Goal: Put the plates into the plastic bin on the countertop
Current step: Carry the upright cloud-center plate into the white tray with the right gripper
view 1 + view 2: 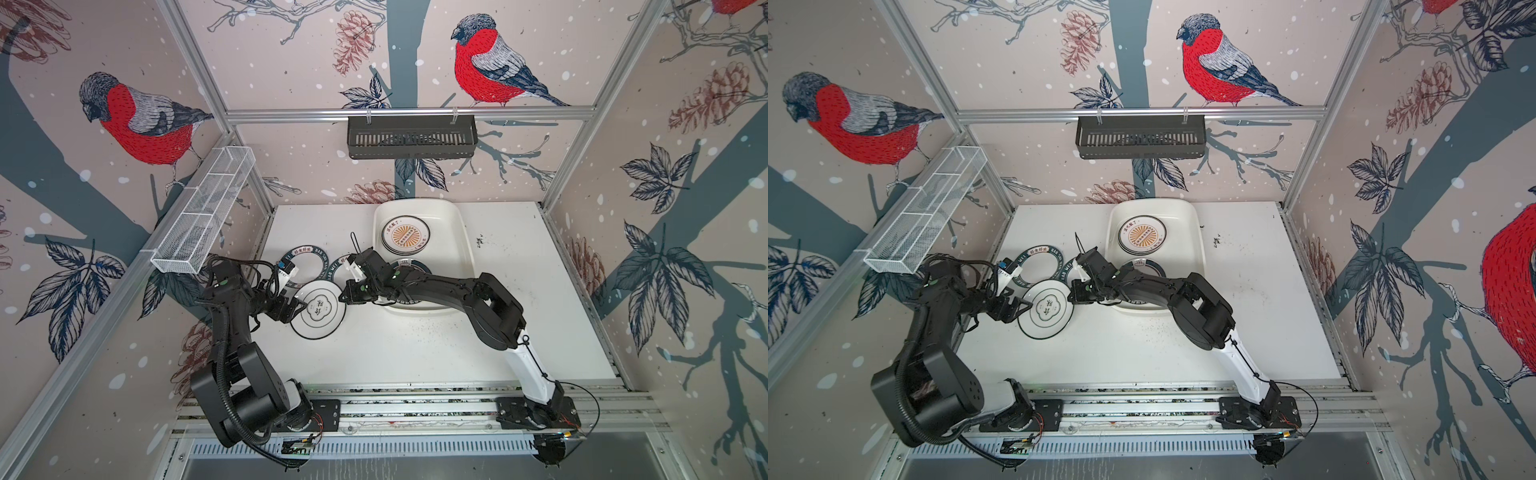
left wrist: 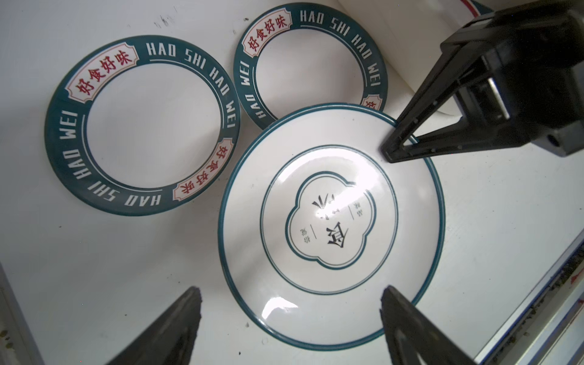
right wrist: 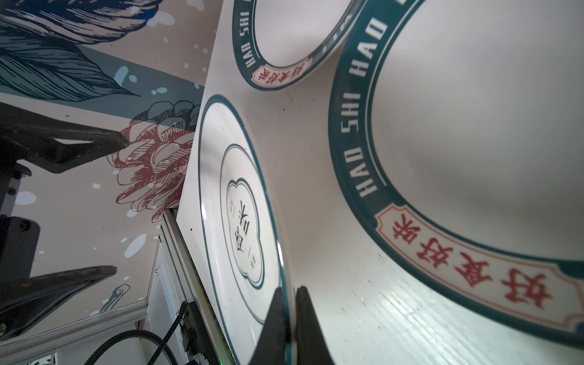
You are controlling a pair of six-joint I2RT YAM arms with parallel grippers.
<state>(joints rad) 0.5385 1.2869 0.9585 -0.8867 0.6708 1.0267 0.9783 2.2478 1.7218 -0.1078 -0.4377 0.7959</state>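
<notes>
Flower-outline plate (image 1: 319, 311): just outside the plastic bin (image 1: 446, 245), its bin-side rim pinched tight by the right gripper (image 3: 292, 316), which is the nearer arm to the bin; the left gripper (image 2: 290, 289), spread wide and empty, flanks the rim away from the bin.

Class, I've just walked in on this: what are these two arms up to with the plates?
The right gripper is shut on the rim of the flower-outline plate, which is outside the plastic bin. The left gripper is open at the plate's opposite side, holding nothing. Two lettered-rim plates lie on the countertop. A sunburst plate already sits in the bin.
</notes>
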